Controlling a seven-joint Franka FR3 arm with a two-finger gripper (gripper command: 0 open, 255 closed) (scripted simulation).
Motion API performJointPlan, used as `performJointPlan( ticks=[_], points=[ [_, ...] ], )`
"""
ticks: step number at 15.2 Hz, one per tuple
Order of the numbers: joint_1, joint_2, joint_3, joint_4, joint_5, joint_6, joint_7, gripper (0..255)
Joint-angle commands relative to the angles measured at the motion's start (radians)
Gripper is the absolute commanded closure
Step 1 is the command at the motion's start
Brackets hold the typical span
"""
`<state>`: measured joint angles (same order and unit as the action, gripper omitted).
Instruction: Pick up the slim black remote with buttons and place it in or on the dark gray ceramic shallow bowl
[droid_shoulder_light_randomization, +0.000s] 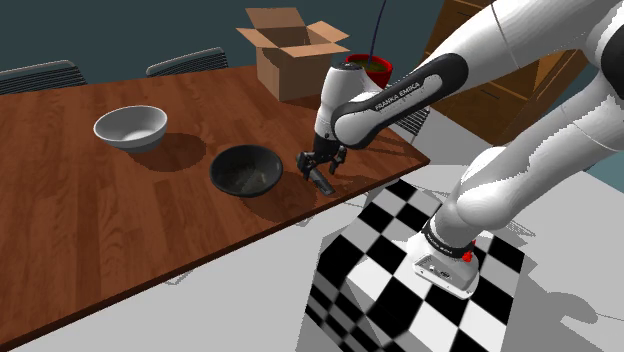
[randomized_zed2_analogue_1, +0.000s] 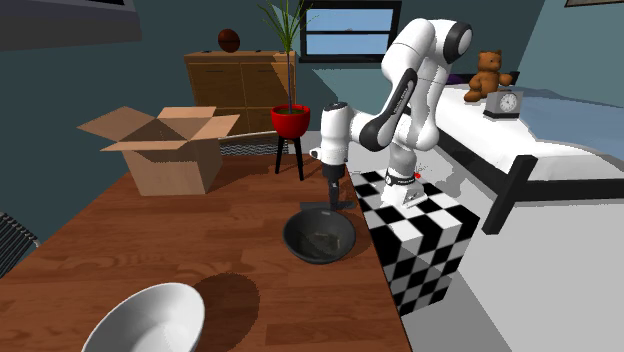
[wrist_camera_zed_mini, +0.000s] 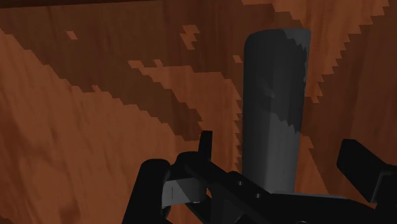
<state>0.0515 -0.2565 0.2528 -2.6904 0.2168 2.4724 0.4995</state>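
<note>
Remote straddled by wide-open jaws, untouched.
In the shoulder view, the dark bowl is seen at 9 o'clock from it, on the bench.

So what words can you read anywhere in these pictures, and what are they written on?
"FRANKA EMIKA": on the dark part of the robot arm.
The clock on the bed: numbers too small to read.
The remote: no letters show on it.
</note>
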Motion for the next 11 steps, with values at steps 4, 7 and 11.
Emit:
performJointPlan(
  ticks=[4,7,11],
  points=[
    [0.0,0.0,0.0,0.0,0.0,0.0,0.0,255],
    [0.0,-0.001,0.0,0.0,0.0,-0.001,0.0,255],
    [0.0,-0.004,-0.001,0.0,0.0,-0.003,-0.001,255]
  ],
)
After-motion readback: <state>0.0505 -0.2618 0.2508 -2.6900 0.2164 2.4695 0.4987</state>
